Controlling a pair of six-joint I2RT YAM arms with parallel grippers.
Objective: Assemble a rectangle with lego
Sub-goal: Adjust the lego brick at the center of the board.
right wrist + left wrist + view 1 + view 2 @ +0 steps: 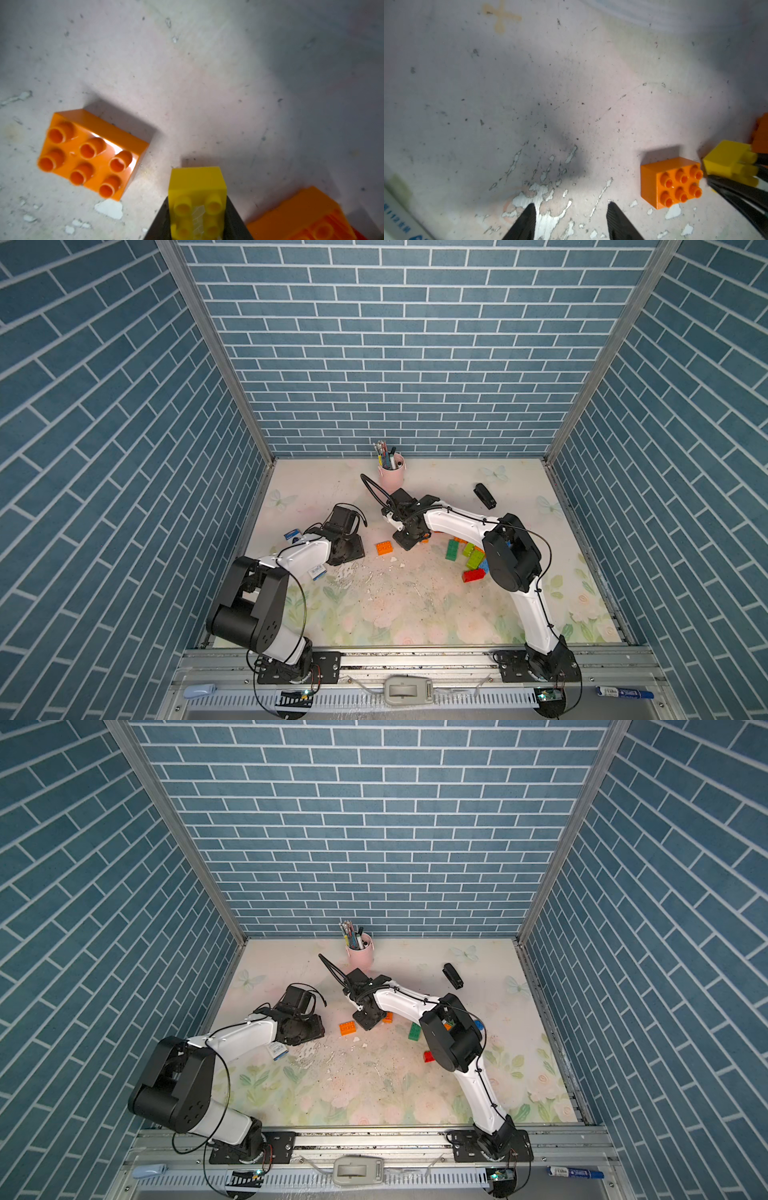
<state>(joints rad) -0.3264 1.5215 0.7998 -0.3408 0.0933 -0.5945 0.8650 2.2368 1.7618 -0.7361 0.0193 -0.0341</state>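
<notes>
An orange six-stud lego brick (384,548) (347,1028) sits studs-up on the table between my two grippers; it also shows in the wrist views (670,182) (91,155). My right gripper (197,200) (409,540) is shut on a small yellow brick (197,185) (724,160), held low just right of the orange one. A second orange brick (301,216) lies just to the right of it. My left gripper (571,205) (352,551) hangs left of the orange brick, open, with only bare table between its fingers. Green (451,550), lime (473,558) and red (475,575) bricks lie heaped under the right arm.
A pink pen cup (391,475) stands at the back middle. A black stapler (484,495) lies at the back right. Small blue-and-white boxes (316,572) (293,536) lie by the left arm. The table's printed cover (374,585) is flaked near its middle.
</notes>
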